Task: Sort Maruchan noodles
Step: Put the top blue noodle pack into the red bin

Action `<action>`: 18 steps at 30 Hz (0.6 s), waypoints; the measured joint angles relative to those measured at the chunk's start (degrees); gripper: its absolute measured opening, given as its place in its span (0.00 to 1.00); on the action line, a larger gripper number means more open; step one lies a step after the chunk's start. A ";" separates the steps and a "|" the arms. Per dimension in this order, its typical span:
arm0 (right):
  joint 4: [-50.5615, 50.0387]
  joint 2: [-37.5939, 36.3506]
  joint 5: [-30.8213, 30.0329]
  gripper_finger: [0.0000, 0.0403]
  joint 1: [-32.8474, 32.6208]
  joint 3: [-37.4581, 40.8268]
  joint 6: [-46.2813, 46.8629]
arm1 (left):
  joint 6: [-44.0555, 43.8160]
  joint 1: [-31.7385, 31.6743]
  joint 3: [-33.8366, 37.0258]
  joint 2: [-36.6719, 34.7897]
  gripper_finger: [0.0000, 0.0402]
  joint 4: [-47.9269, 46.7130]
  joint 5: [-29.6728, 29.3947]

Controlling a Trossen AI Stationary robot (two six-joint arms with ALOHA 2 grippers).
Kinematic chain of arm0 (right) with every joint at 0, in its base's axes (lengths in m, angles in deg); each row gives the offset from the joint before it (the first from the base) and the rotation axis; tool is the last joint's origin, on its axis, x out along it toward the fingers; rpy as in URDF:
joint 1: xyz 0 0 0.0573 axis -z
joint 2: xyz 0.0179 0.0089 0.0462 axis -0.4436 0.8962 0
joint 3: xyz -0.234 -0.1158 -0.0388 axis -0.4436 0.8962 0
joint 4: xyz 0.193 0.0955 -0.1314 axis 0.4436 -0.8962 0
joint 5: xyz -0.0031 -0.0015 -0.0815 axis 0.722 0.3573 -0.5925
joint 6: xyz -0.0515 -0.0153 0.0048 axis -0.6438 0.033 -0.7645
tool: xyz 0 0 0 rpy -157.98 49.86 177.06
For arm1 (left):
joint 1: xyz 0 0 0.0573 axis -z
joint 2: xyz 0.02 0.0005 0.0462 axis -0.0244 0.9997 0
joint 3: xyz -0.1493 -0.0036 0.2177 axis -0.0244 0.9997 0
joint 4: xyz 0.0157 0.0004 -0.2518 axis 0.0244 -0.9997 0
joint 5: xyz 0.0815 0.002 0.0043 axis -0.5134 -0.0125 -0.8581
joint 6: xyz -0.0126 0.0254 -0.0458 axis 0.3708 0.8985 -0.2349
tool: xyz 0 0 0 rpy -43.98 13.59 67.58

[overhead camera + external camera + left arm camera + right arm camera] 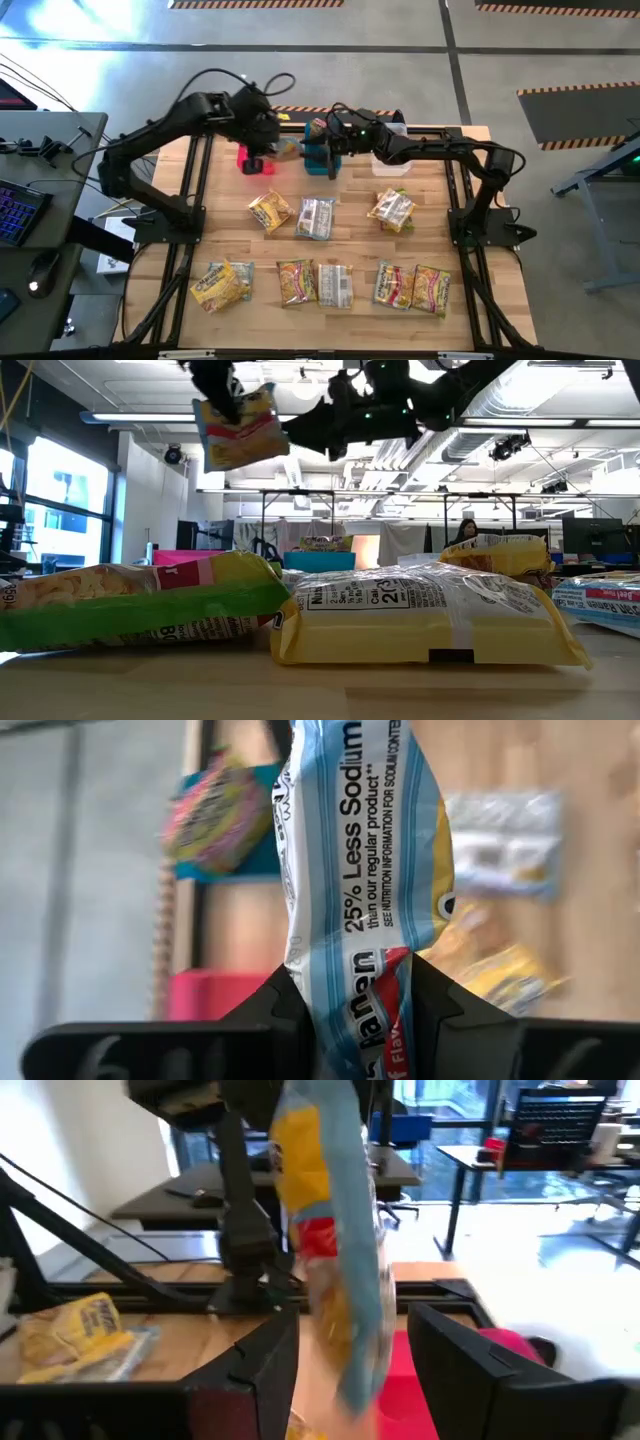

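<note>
lying all over the wooden table (350,235) are ramen packets (315,217), big open workshop behind. left gripper (350,995) is pinched on a blue-and-yellow packet (360,850) up over the bins (320,152). right gripper (350,1350) has its fingers apart around it. packet's label is partly cut off.

open-plan robotics lab or industrial workspace. grey concrete floor (400,25) marked with black-and-yellow hazard tape (575,90). exposed ducts and strip lights on ceiling (560,420). wooden work surface (350,240) framed in black rails. keyboard (18,212) and mouse (40,272) on side desk. person (466,532) seated among monitors (590,535) at far desks.
</note>
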 joint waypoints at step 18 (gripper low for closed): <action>-22.24 -9.47 -6.06 0.11 2.61 0.00 -11.72 | 36.02 -26.98 16.60 6.04 0.17 19.67 3.68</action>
